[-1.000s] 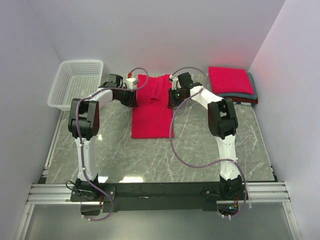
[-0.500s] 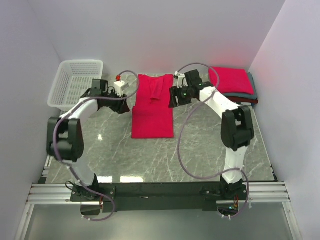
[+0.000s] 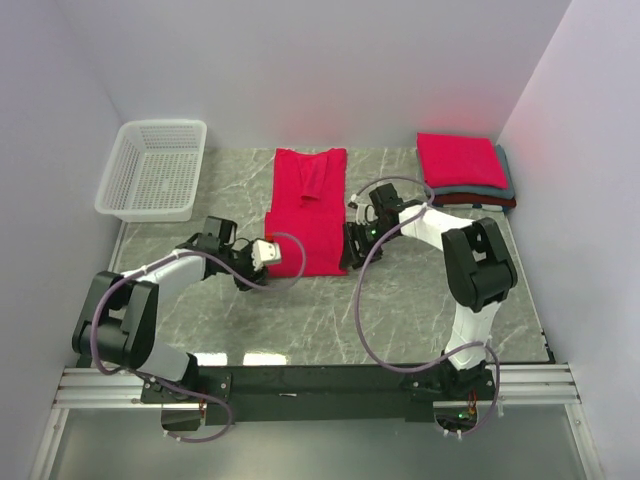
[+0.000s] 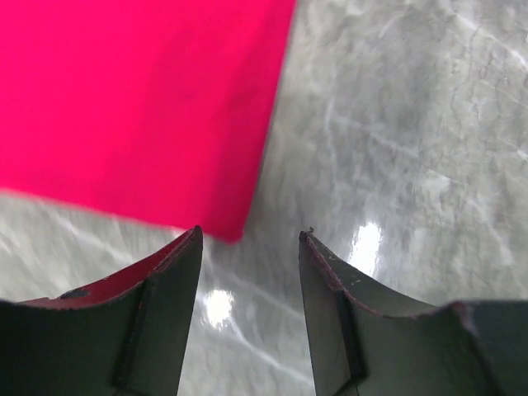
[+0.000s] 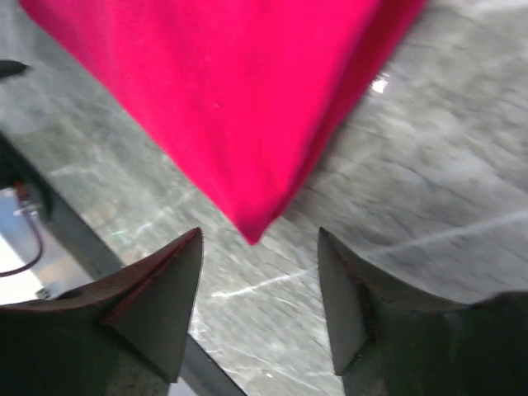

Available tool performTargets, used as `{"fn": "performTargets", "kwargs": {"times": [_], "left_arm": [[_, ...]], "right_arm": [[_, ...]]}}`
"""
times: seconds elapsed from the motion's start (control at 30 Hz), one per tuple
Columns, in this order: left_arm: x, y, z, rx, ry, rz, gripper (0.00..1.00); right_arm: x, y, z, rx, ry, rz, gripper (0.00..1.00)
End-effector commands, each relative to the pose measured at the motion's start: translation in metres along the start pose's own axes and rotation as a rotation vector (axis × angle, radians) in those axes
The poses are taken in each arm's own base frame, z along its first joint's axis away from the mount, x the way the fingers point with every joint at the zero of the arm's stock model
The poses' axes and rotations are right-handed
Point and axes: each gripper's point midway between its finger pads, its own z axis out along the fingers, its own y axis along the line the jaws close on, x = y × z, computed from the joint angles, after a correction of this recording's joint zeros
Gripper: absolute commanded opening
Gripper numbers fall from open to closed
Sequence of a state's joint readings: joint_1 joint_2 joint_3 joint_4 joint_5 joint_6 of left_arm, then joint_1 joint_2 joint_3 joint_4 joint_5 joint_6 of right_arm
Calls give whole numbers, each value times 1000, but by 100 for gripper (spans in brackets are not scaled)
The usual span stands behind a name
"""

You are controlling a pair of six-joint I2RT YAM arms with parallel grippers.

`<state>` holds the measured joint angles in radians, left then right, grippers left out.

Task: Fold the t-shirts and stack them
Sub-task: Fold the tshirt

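- Bright crimson cloth t-shirt (image 3: pixel 305 215): lies flat on the grey marble-patterned table (image 3: pixel 430 300), at mid-width. It forms a long narrow strip with the sides turned in, the collar end towards the far wall and the hem end nearest the arms.
- Left tool (image 3: pixel 272 258): low over the table at the near left corner of the strip. In the left wrist view (image 4: pixel 250 233) its fingers stand moderately apart with nothing between them. The t-shirt's corner (image 4: pixel 140 107) lies just ahead of the gap, flat on the table.
- Right tool (image 3: pixel 350 258): low at the near right corner of the strip. In the right wrist view (image 5: pixel 260 235) its fingers stand wide apart. The cloth's pointed corner (image 5: pixel 239 99) reaches the mouth of the gap and is not clamped.
- Stack of folded t-shirts at the far right of the table: a bright red rectangle (image 3: pixel 458 160) on top, a grey one (image 3: pixel 505 175) under it, and a dark red one (image 3: pixel 485 203) at the bottom. It lies well apart from both tools.
- White plastic lattice basket (image 3: pixel 150 211): far left of the table.
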<state>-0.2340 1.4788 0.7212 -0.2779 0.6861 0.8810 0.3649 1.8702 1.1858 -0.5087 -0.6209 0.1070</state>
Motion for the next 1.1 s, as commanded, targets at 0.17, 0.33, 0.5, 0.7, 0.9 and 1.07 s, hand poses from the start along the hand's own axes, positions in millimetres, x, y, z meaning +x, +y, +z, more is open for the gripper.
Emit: {"fn": "performTargets", "kwargs": {"times": [0.17, 0.33, 0.5, 0.7, 0.9, 1.07], "left_arm": [[-25, 14, 12, -83, -14, 315, 54], [-11, 12, 16, -54, 47, 334, 49], [-4, -1, 19, 10, 83, 371, 41], [0, -12, 17, 30, 90, 422, 44], [1, -16, 15, 34, 84, 477, 45], [-9, -11, 12, -28, 37, 577, 44]], "right_arm": [[5, 11, 22, -134, 66, 60, 41], [23, -1, 26, -97, 125, 74, 7], [19, 4, 9, -76, 106, 4, 34], [10, 9, -24, 7, -4, -231, 52], [-21, -8, -56, 233, -246, -777, 59], [-3, 4, -47, 284, -327, -1287, 62]]}}
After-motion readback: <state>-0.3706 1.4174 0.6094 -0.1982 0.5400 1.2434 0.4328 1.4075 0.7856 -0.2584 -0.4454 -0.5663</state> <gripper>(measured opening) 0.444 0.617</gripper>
